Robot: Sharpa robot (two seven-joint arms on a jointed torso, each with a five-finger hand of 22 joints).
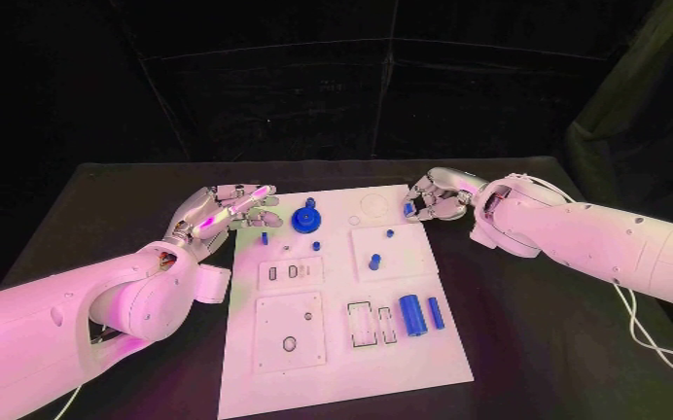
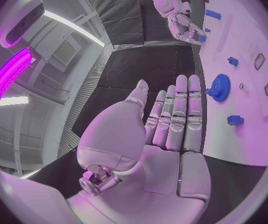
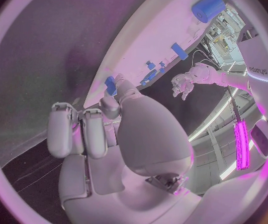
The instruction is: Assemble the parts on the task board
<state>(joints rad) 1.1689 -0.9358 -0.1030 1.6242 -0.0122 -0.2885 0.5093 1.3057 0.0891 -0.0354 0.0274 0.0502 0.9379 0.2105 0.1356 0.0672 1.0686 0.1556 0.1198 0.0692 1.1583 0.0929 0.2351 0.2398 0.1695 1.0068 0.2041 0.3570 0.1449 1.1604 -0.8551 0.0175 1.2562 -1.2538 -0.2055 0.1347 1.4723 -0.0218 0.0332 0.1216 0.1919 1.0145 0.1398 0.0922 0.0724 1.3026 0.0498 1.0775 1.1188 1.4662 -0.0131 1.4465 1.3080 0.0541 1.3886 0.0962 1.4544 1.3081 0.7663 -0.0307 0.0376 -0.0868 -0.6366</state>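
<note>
At the task board's [image 1: 421, 362] far right edge, the right hand [image 1: 432, 198] pinches a small blue part [image 1: 409, 210], its long axis hidden by fingers; the left hand [image 1: 225, 209] hovers flat, holding nothing.

1. Task board [image 1: 336, 362]: white plate, flat at bench centre.
2. Blue gear [image 1: 306, 220]: far left on board.
3. Blue cylinder [image 1: 411, 314] and bar [image 1: 435, 312]: lying side by side, near right.
4. Small blue peg [image 1: 374, 263]: standing mid-board.

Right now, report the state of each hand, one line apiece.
Left hand: open, fingers straight, holding nothing, beside the task board.
Right hand: pinching a small blue part at the board's far right corner.
</note>
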